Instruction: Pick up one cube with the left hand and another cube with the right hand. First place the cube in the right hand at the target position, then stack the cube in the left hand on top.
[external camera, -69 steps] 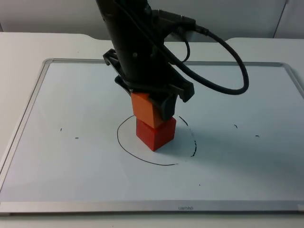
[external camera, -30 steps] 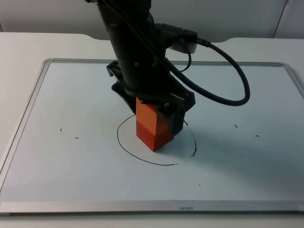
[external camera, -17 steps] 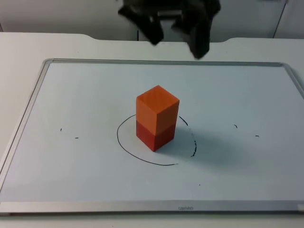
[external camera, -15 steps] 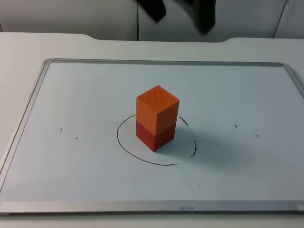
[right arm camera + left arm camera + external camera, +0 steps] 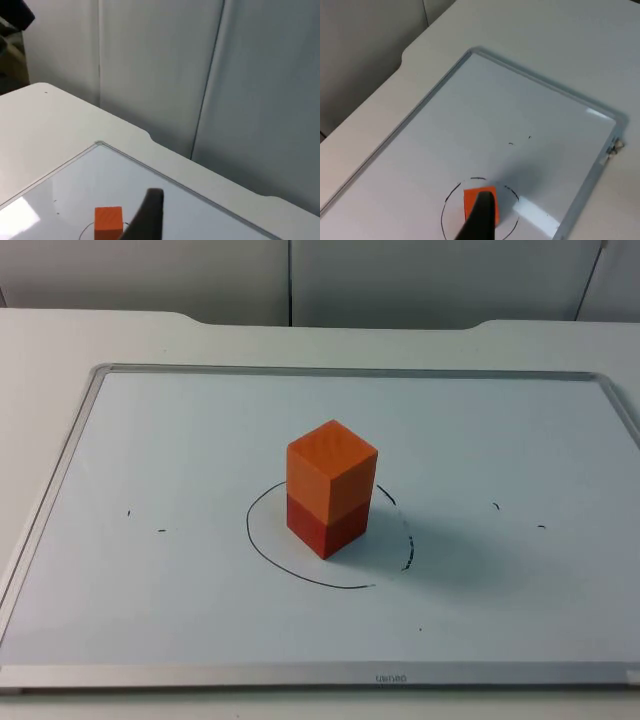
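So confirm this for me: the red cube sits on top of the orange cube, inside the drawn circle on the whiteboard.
Not quite: the order is reversed. The top view shows the orange cube on top of the red cube. The rest holds: the stack stands inside the drawn circle on the whiteboard.
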